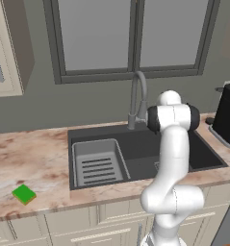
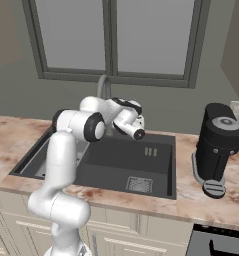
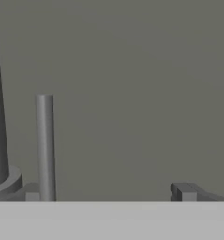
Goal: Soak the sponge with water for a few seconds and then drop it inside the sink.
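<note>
The 2 base views look forward and down from behind the arm — one from its left, one from its right — and share the sink (image 1: pixel 135 149), faucet (image 1: pixel 138 98) and window (image 1: pixel 131 38). The hand view sits close to the grey wall (image 3: pixel 132 84), apparently level, with the faucet base at its left edge.

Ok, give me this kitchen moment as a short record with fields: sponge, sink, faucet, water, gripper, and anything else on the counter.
sponge: green, flat on the counter, left of the sink, untouched
sink: dark basin with a drain grate, lighter ribbed rack in its left part
faucet: tall grey curved spout behind the basin
water: no stream visible
gripper: open, empty, near the faucet, facing the wall
other: black appliance right of the sink
</note>
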Available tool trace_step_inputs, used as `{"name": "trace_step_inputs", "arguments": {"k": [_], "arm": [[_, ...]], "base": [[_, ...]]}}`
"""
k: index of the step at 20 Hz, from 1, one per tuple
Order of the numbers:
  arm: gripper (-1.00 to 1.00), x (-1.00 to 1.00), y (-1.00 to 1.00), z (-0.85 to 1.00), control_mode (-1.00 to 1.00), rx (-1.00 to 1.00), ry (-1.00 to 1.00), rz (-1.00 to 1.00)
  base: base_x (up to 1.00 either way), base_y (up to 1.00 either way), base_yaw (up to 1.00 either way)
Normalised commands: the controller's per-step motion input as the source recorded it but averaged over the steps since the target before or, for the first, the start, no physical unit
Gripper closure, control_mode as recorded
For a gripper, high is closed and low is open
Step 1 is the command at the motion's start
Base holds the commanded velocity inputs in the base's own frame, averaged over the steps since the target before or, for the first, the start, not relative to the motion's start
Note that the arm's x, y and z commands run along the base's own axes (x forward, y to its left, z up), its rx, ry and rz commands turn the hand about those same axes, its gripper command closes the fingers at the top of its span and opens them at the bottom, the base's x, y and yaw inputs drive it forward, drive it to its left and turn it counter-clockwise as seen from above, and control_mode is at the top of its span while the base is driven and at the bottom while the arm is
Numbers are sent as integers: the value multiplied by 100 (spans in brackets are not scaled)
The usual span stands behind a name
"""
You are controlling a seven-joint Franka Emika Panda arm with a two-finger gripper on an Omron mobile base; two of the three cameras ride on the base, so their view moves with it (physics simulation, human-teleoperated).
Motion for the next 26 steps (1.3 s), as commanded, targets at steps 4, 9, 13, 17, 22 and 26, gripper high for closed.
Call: {"name": "trace_step_inputs", "arguments": {"k": [4, 9, 13, 17, 22, 26], "arm": [[-100, 3, -16, 0, -100, 0, 0, -2], [-100, 1, -31, -1, -100, 0, 0, -2], [-100, 0, -38, -4, -100, 0, 0, -3], [-100, 0, -46, -6, -100, 0, 0, -5], [-100, 0, -53, 0, -100, 2, 0, -7], [-100, 0, -53, 0, -100, 4, 0, -8]], "base": [[0, 0, 0], [0, 0, 0], [0, 0, 0], [0, 0, 0], [0, 0, 0], [0, 0, 0]]}}
